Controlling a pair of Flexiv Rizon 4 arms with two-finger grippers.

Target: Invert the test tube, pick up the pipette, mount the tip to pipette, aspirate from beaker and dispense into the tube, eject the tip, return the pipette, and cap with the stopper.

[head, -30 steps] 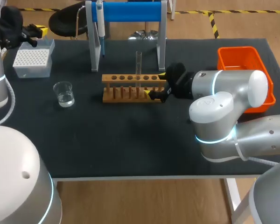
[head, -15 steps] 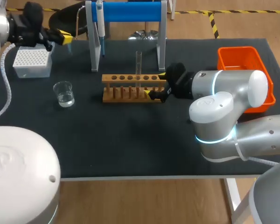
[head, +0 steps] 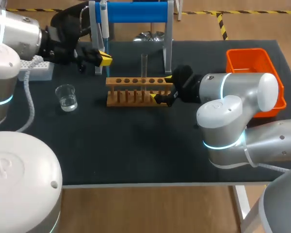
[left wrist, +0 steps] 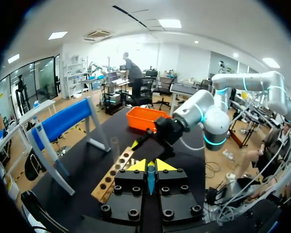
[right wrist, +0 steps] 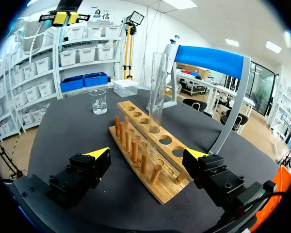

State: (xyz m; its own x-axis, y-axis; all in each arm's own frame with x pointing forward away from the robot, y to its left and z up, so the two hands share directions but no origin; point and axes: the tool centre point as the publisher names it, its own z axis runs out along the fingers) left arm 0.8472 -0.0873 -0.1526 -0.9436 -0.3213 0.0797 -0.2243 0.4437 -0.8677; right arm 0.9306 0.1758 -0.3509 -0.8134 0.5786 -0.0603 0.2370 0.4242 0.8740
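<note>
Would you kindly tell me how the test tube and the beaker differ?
The test tube is tall and narrow; the beaker is short and wide. The test tube stands upright in the wooden rack; the beaker sits directly on the table. The beaker holds clear liquid; the test tube looks empty. Both are clear.

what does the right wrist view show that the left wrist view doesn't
Only the right wrist view: the beaker and the tip box, both beyond the rack.
Only the left wrist view: the right arm behind its pincer.
Both: the rack, the upright tube in it, the blue stand, the right pincer open around the rack's end, and the left pincer.
</note>
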